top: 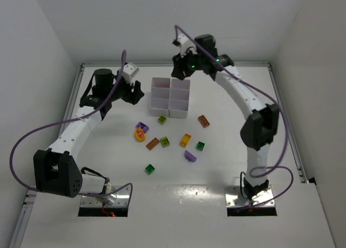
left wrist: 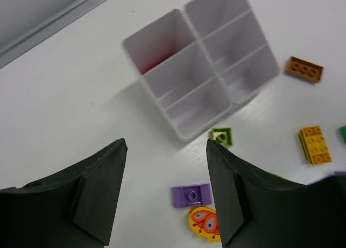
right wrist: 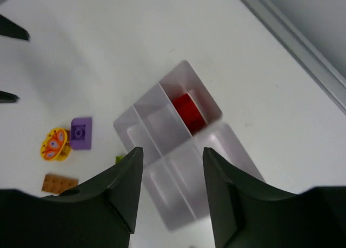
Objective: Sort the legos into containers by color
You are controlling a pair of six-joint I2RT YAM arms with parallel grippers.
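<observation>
Matte right tool point(right wrist: 172, 153) (wedge-fingered), glossy containers point(right wrist: 148, 115)

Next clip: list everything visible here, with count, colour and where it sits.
tray: one, white, six compartments, far middle of the table
red brick: one, red, in a corner compartment of the tray
purple bricks: two, purple, loose in front of the tray
lime bricks: two, light green, in front of the tray
green bricks: two, dark green, nearest the arm bases
orange bricks: two, orange-brown, either side of the group
yellow brick: one, yellow, mid-group
butterfly disc: one, yellow, beside a purple brick
table: one, white
left gripper: one, black, open, empty, left of the tray
right gripper: one, black, open, empty, over the tray
</observation>
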